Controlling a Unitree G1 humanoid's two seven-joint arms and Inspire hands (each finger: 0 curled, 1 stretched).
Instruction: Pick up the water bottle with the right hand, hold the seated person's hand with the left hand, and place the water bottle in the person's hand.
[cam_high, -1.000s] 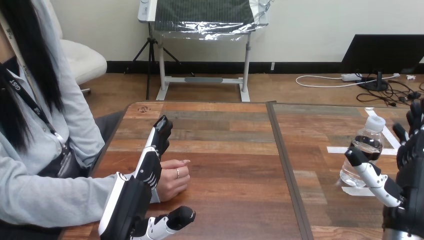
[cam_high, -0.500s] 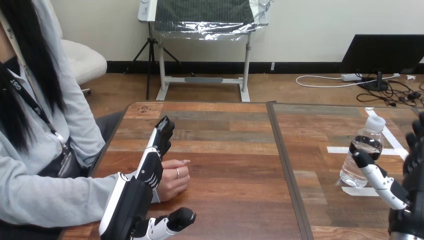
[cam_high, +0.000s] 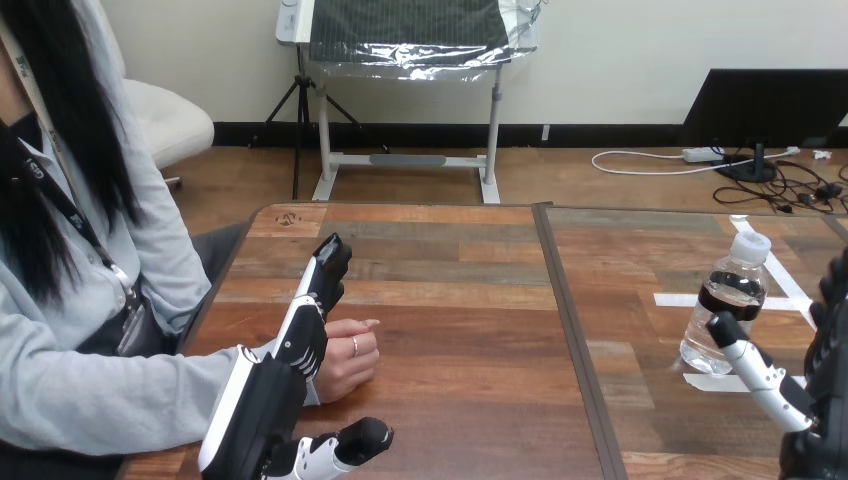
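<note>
The water bottle, clear with a white cap and a dark label, stands upright on the right half of the table. My right hand is low at the view's right edge, open. Its thumb reaches up toward the bottle's lower right side; I cannot tell whether it touches. The person's hand rests as a loose fist on the left half of the table. My left hand lies against its near side, fingers straight and pointing away from me, thumb spread below the fist. No finger curls round it.
The wooden table has a dark seam running front to back between its two halves. White tape marks lie under and behind the bottle. The person sits at the table's left side, with a grey sleeve on the table's near left corner.
My right hand has drawn back down and to the right, away from the bottle. The bottle, the person's hand and my left hand have stayed where they were.
</note>
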